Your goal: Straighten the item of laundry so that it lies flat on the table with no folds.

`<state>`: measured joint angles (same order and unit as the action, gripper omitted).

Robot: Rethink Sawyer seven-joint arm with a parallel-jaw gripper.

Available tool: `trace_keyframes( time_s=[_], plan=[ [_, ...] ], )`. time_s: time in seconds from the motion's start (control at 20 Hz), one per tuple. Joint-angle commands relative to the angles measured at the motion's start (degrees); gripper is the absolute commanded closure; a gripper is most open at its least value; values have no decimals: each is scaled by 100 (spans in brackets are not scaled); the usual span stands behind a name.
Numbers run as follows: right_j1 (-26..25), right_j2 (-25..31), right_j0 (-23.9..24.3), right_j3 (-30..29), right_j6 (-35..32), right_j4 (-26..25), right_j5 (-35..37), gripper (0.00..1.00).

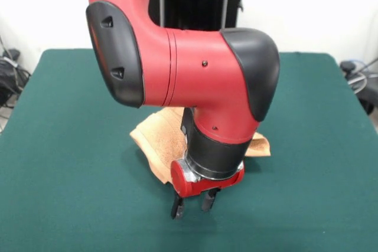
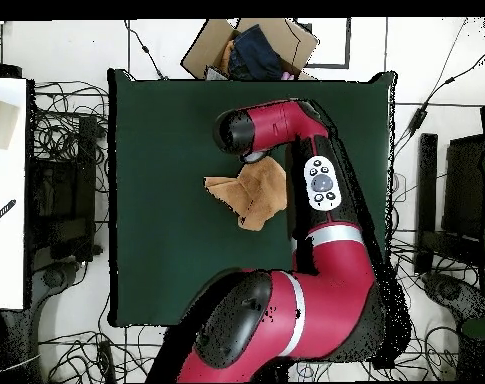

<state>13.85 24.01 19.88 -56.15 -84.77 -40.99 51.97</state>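
Crumpled terry towel (image 1: 162, 137) not yet flattened on the green table (image 1: 65, 146).
Gripper (image 1: 192, 203) is held fully open, empty, at the towel's 6 o'clock edge; a hem must be gripped.

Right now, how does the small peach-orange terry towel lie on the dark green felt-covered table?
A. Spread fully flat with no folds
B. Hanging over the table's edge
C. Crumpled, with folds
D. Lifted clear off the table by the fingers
C: the peach-orange terry towel lies bunched with folds on the green felt table, far from its edges, and the fingers hold nothing.
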Motion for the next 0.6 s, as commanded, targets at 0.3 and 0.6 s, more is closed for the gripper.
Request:
trace_keyframes(
  time_s=[0.3,0.6],
  plan=[
    [-143,-256,65,-533,362,-152,-72,0],
    [-96,-243,113,-471,572,-116,168,0]
  ],
)
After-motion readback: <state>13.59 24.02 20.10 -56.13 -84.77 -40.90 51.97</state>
